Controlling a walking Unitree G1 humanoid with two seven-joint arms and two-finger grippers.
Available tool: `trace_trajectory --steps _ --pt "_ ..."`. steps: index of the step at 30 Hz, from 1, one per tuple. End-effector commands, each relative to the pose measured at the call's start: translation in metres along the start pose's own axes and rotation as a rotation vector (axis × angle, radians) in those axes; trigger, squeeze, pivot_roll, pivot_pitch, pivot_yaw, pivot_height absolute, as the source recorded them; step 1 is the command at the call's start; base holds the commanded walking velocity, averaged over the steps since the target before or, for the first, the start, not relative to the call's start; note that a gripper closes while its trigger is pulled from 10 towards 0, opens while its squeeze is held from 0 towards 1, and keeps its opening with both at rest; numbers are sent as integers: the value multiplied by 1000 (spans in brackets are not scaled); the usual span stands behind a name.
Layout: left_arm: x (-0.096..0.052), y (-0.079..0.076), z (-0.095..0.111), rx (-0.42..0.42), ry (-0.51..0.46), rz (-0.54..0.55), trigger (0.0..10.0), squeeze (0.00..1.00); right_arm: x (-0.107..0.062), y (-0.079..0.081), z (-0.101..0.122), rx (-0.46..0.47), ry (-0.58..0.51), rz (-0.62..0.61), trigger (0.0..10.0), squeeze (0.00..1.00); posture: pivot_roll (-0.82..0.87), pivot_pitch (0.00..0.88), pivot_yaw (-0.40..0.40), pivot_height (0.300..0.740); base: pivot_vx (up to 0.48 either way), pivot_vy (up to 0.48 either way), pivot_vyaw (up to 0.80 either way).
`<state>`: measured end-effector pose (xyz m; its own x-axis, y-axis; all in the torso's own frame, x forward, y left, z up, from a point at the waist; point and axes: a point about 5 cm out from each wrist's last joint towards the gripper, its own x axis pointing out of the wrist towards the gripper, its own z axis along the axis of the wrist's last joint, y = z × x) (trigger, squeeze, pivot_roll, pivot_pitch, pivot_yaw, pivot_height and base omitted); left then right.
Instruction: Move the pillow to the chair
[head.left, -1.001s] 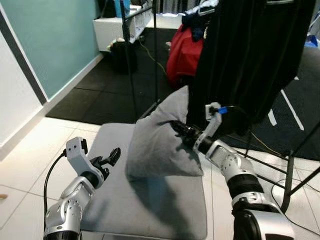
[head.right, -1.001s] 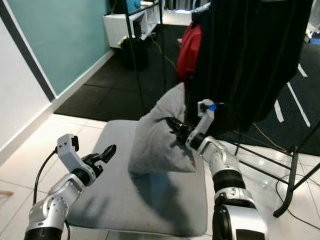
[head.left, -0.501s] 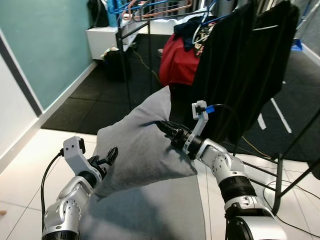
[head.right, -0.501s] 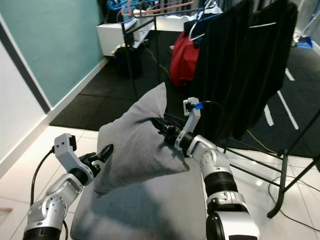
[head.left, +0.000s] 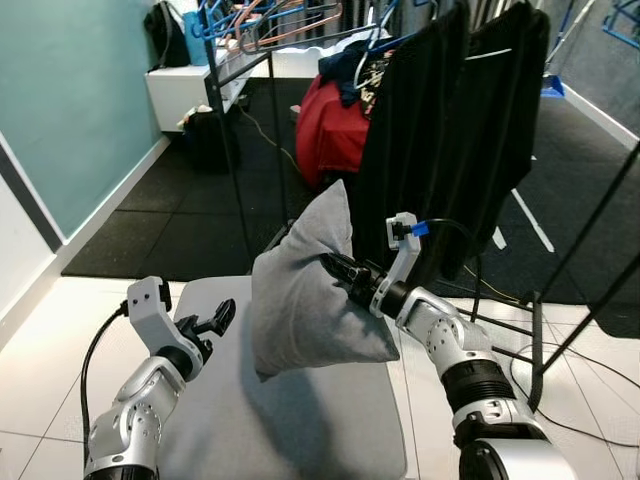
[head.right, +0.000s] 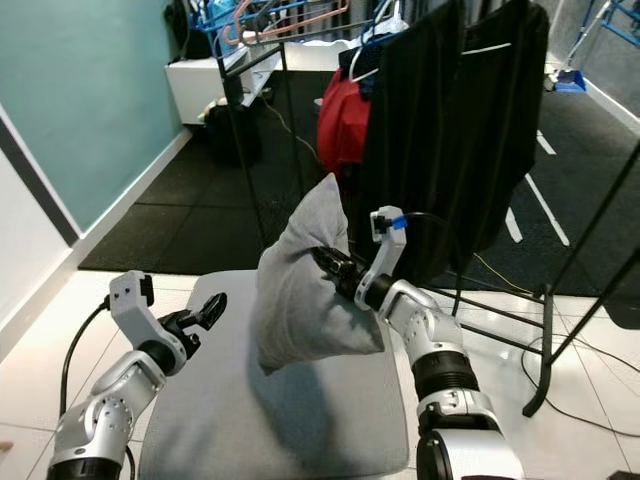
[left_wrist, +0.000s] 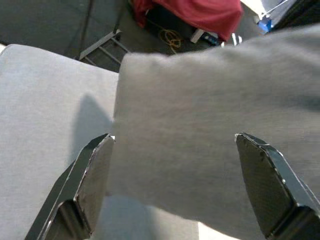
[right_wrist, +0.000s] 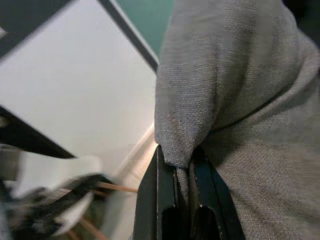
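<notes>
Right claw (head.left: 333, 266) pinches grey pillow (head.left: 305, 290); left claw (head.left: 222, 318) spread.

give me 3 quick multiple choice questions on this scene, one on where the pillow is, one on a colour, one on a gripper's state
1. Where is the pillow?
A. flat on the floor
B. held upright over the grey seat
C. hung on the clothes rack

2. What colour is the bundle behind the black garments?
A. red
B. yellow
C. white

3. How is the right gripper?
A. open, apart from the pillow
B. shut on nothing
C. shut on the pillow's fabric

Key: 1 B, the pillow stands over the seat, pinched by the right gripper. 2 A, the bundle on the dark floor is red. 3 C, the right wrist view shows grey fabric pinched between the black fingers, while the left gripper is open.
</notes>
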<state>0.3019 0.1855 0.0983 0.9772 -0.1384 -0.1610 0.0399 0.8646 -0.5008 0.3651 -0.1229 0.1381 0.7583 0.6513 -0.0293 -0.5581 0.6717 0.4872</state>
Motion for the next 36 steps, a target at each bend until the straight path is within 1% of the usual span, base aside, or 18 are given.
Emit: trace_trajectory --steps 1,4,6,8,9,10,11,13,15,17,22,24,26,29,31,36 --pt "-2 5 -1 16 3 24 10000 0 4 8 4 -32 -36 38 10000 0 -120 24 -8 740 0 0 800" --pt "-2 4 -1 25 0 20 10000 0 4 10 3 -32 -36 56 10000 0 -122 22 -7 740 0 0 800" --pt "-2 3 0 37 -5 16 10000 0 5 18 1 -30 -27 116 10000 0 -123 19 -7 740 0 0 800" --pt "-2 3 0 37 -5 16 10000 0 5 18 1 -30 -27 116 10000 0 -123 19 -7 740 0 0 800" --pt "-1 3 0 43 -10 15 10000 0 6 24 -2 -38 -12 164 10000 0 -124 13 -7 740 0 0 800" --pt "-1 3 0 43 -10 15 10000 0 6 24 -2 -38 -12 164 10000 0 -124 13 -7 740 0 0 800" --pt "-1 3 1 50 -18 13 10000 0 6 32 -5 -45 3 221 10000 0 -122 12 -9 740 0 0 800" --pt "-1 3 1 50 -18 13 10000 0 6 32 -5 -45 3 221 10000 0 -122 12 -9 740 0 0 800" --pt "-3 2 2 75 -33 13 10000 0 6 42 -9 -55 22 297 10000 0 -118 9 -10 740 0 0 800" --pt "-5 2 3 89 -40 15 10000 0 6 45 -10 -62 28 322 10000 0 -118 9 -10 740 0 0 800" --pt "-5 1 3 81 -50 17 10000 0 6 47 -9 -74 29 333 10000 0 -120 9 -10 740 0 0 800" --pt "-4 1 5 53 -64 30 10000 0 7 47 -9 -81 30 329 10000 0 -123 12 -10 740 0 0 800" --pt "-3 2 6 51 -65 44 10000 0 7 46 -9 -85 30 322 10000 0 -123 13 -10 740 0 0 800" --pt "-3 3 6 51 -65 54 10000 0 6 45 -9 -86 31 317 10000 0 -123 13 -10 740 0 0 800" --pt "-2 3 5 63 -52 59 10000 0 6 45 -9 -87 31 312 10000 0 -123 15 -9 740 -480 0 800" --pt "-1 4 6 73 -60 77 10000 0 5 45 -9 -90 34 309 10000 0 -124 17 -9 740 0 0 800"
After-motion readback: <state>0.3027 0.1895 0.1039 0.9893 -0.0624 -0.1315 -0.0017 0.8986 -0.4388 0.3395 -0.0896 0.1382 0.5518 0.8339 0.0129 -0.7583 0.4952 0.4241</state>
